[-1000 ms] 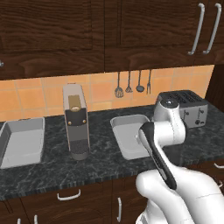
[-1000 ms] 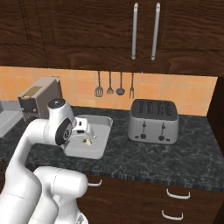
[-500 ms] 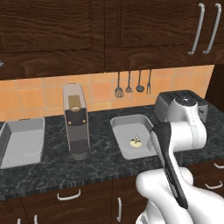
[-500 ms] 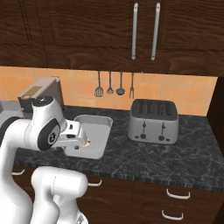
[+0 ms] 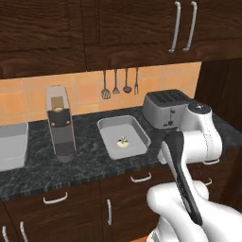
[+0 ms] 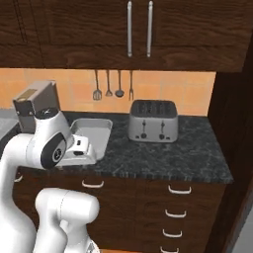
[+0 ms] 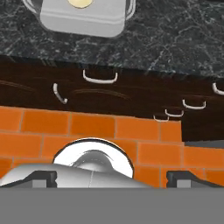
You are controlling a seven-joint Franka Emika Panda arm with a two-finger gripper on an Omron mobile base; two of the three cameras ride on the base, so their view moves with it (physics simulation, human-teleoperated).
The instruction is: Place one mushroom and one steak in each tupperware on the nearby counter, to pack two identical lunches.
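A light-grey tupperware [image 5: 124,137] stands on the dark counter [image 5: 90,163] between a coffee machine and a toaster. One small tan mushroom [image 5: 122,142] lies on its floor. The same tupperware [image 7: 83,19] and mushroom [image 7: 80,3] sit at the top of the hand view. A second tupperware [image 5: 10,146] is at the far left edge. My gripper [image 7: 111,177] is open with nothing between its fingertips [image 7: 42,177]. It hangs in front of the counter's edge, below the tupperware and pointing down at the floor. My hand [image 6: 80,146] hides the near rim of the tupperware [image 6: 94,129]. The steak is out of view.
A silver toaster [image 5: 165,108] stands right of the tupperware, a tall grey coffee machine [image 5: 60,125] left of it. Utensils [image 5: 120,84] hang on the tiled wall. Below the counter are dark wood drawers with curved handles [image 7: 99,78] and an orange tiled floor [image 7: 144,131].
My arm has drawn back from over the tupperware to the counter's front, uncovering the mushroom inside. The whole picture has slid left, so the base has moved right.
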